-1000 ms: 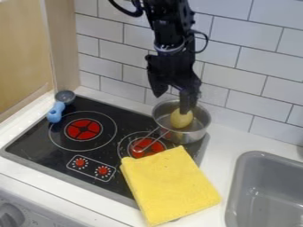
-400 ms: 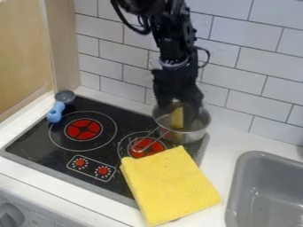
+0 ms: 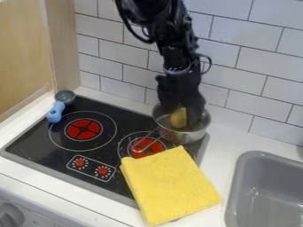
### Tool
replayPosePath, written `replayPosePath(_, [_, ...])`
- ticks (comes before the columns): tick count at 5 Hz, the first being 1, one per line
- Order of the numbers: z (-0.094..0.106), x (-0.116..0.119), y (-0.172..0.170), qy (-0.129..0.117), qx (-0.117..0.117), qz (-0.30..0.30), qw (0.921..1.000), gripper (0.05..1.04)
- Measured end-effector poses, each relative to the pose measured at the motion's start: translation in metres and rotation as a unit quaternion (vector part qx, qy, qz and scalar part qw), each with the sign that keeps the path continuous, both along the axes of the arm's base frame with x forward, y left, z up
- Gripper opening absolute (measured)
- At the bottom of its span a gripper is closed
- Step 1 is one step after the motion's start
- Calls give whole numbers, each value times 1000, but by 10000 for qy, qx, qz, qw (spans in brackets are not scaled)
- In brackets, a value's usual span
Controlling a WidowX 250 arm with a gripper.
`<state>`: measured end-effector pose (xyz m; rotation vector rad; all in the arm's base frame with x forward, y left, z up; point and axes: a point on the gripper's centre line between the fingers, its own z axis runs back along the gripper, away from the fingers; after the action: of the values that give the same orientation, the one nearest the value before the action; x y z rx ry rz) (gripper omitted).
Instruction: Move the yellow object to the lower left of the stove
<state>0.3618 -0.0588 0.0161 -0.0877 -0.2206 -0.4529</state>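
Wooden panel [image 3: 24,48] stands on the left, and beside it white tiles [image 3: 251,71] cover the wall behind the counter [image 3: 222,142]. Low at the left edge there is a grey knob [image 3: 10,215] on the front of the unit. Above, at the back left corner of the black stove [image 3: 41,144], lies a scoop [image 3: 55,112]; its blue handle points to the front and its grey bowl to the back. Next comes the left burner [image 3: 83,129], red inside a thin ring, and before it two red dials [image 3: 91,166]. More to the right is the other burner [image 3: 146,147], with the thin handle of the pot [image 3: 199,127] reaching over it. The pot sits at the back right corner of the stove. At the mouth of the pot one sees the yellow thing [image 3: 179,118], and the black claw [image 3: 180,116] hangs down from above, right at it. The claw is open; whether it is gripping it, I cannot tell. In front of the pot, a yellow cloth [image 3: 168,184] lies partly on the stove and partly on the counter. Last, at the right, is the grey sink [image 3: 234,186].
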Motion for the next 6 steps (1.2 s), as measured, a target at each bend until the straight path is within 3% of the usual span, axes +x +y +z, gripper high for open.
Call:
replayPosePath(2, [-2, 4, 2, 2, 26, 31, 10000, 969])
replayPosePath(3, [-8, 2, 2, 81, 31, 53, 9999, 845])
replayPosePath(4, [-8, 3, 3, 58, 44, 115, 9999, 601])
replayPosePath(6, [-7, 4, 3, 56, 55, 104, 9999, 599])
